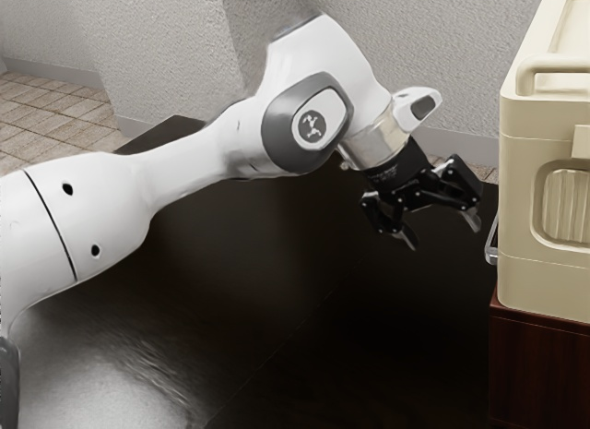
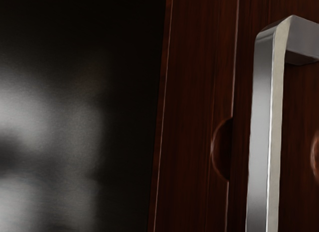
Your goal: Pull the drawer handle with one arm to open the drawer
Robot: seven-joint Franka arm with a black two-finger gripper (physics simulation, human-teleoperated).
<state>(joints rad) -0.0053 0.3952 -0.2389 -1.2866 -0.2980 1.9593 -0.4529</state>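
Observation:
My gripper (image 1: 443,235) hangs over the dark surface in the exterior view, tilted downward, its two fingers apart with nothing visible between them. A silver handle (image 1: 492,243) shows just past the fingers, at the lower left edge of the cream case. A gap separates it from the nearer fingertip. In the wrist view the handle (image 2: 264,137) is a long, squared metal bar, bent at one end toward a dark red wooden front (image 2: 194,92) with a narrow seam and rounded recesses. The handle's other end is out of view.
The cream case (image 1: 525,203) stands on a dark red wooden cabinet (image 1: 539,369) at the exterior view's right. A glossy dark surface (image 1: 267,291) extends below the arm. Textured pale walls (image 1: 157,51) rise behind, above a tiled floor (image 1: 46,115).

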